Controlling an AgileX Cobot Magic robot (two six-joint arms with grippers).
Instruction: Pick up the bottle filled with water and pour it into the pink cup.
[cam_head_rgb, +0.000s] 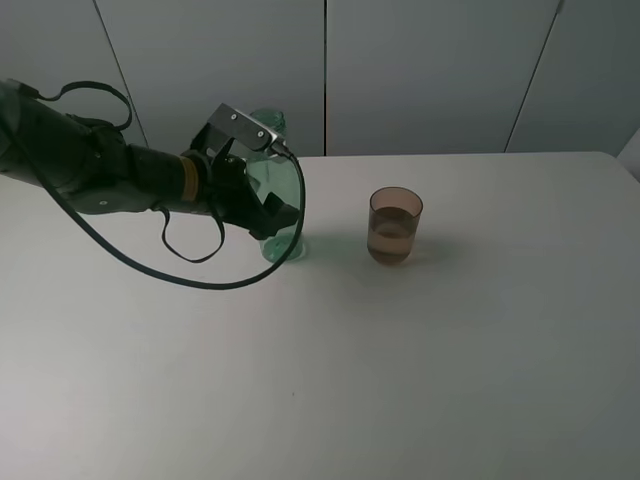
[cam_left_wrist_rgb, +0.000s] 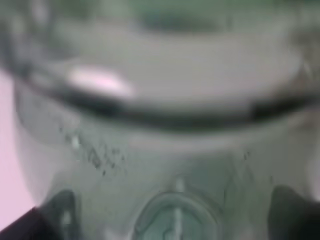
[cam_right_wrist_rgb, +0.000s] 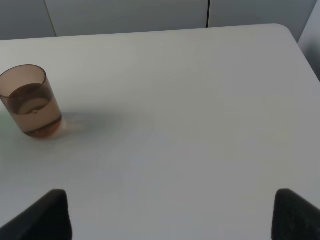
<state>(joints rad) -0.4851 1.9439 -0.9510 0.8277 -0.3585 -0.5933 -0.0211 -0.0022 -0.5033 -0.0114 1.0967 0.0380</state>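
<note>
Left gripper (cam_head_rgb: 268, 205) at the bottle (cam_head_rgb: 272, 180), jaws spread around its body, not pinching. Bottle stands upright toward the bench's (cam_head_rgb: 450, 380) far edge, left of centre. Thin, smooth plastic, likely light: squeeze gently at mid-body. Pink cup (cam_head_rgb: 395, 226) stands near centre, holding liquid. Right jaws spread, empty.

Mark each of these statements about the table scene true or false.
1. The pink cup stands upright with liquid in it. True.
2. The bottle lies on its side. False: it stands upright on the table.
3. The left end effector is at the bottle. True.
4. The cup sits left of the bottle in the high view. False: it is to the right.
5. The right end effector holds the cup. False: it is open, apart from it.
</note>
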